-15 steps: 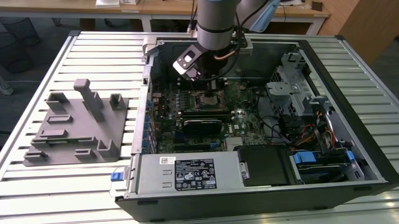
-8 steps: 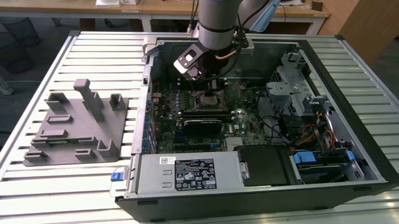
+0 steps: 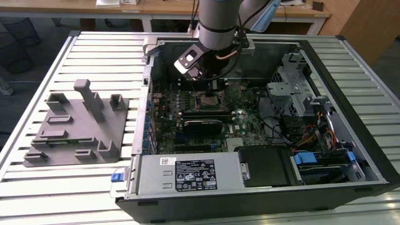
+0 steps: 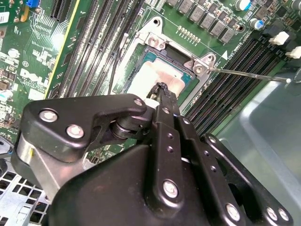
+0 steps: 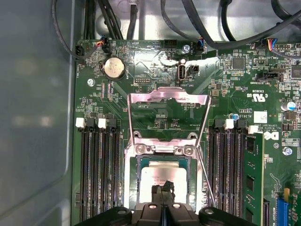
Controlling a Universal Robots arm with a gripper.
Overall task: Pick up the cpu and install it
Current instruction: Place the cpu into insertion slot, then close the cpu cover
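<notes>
The slatted metal tabletop (image 3: 93, 187) carries an open computer case (image 3: 370, 140), and a grey holder block (image 3: 75, 131) stands beside it on the exterior view's left. I am inside the case, low over the motherboard (image 5: 155, 61).

The step in hand is, as I judge, the seating. In the first wrist view the cpu (image 5: 162, 175) lies flat inside the socket (image 5: 129, 162), with its silver top upward. The load frame (image 5: 167, 95) above it is swung open, and the thin lever (image 4: 244, 74) stands free, so the clamping is not yet done.

My gripper (image 5: 162, 189) has its fingers (image 5: 168, 190) together, with nothing between them. The tips are at the cpu's top, touching it or just above; I cannot tell which.

Any move from here calls for a straight, gentle path, because nothing clamps the chip.
</notes>
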